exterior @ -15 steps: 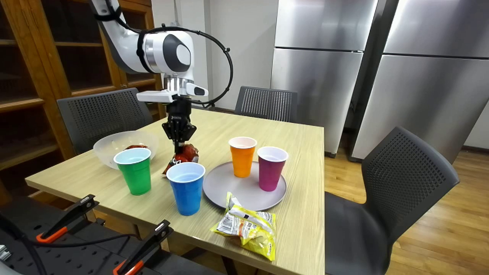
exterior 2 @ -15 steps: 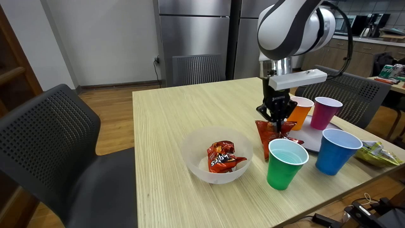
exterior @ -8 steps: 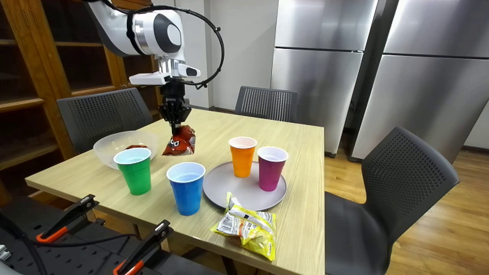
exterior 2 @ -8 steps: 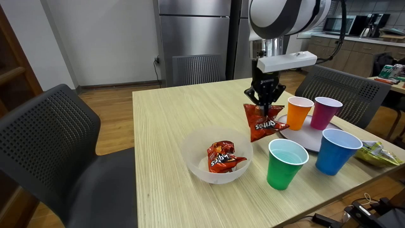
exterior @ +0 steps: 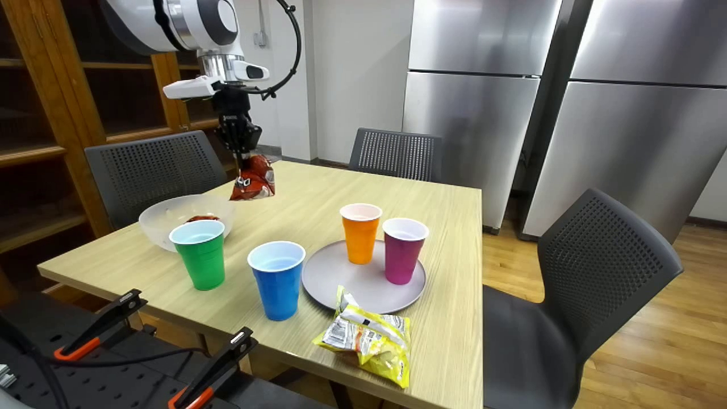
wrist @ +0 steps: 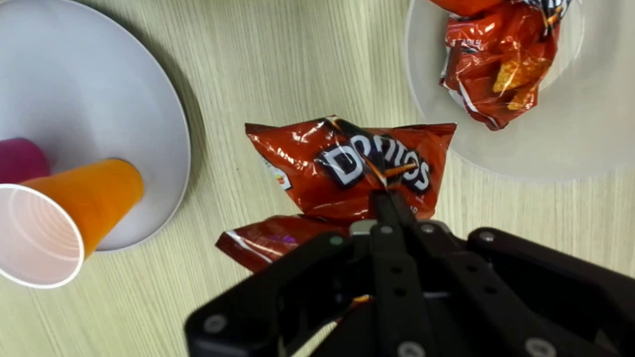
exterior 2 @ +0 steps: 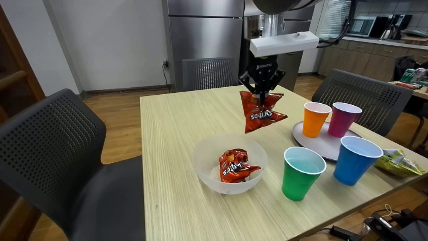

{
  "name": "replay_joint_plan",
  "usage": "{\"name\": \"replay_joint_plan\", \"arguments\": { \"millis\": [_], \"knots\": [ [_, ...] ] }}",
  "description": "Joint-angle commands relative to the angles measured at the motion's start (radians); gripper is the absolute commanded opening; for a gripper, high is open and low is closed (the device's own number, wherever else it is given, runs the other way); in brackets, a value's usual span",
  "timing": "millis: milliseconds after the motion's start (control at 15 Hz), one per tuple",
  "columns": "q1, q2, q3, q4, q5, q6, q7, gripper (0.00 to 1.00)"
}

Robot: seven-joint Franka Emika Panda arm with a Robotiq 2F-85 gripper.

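Gripper (exterior 2: 262, 100), off the far right side of the bowl (exterior 2: 205, 159), clamps a Doritos bag (exterior 2: 262, 117) that looks light, slippery and crushable, best pinched mid-pack.

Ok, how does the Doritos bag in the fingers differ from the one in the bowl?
The held bag hangs in the air, pinched by the shut fingers; the bowl bag lies inside the bowl. In an exterior view, the held bag's logo runs nearly level, while the bowl bag's slants visibly. Both are red Doritos bags.
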Motion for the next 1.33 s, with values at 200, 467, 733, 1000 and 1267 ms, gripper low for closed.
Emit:
{"name": "replay_joint_plan", "arguments": {
  "millis": [200, 467, 733, 1000, 1267],
  "knots": [
    [0.069, -0.026, 0.050, 0.016, -0.080, -0.024, 0.155, 0.00],
    [0.107, -0.017, 0.085, 0.020, -0.096, -0.044, 0.202, 0.00],
    [0.138, 0.007, 0.115, 0.032, -0.100, -0.075, 0.225, 0.00],
    [0.157, 0.039, 0.137, 0.044, -0.089, -0.107, 0.220, 0.00],
    [0.159, 0.091, 0.142, 0.065, -0.071, -0.141, 0.211, 0.00]
  ]
}}
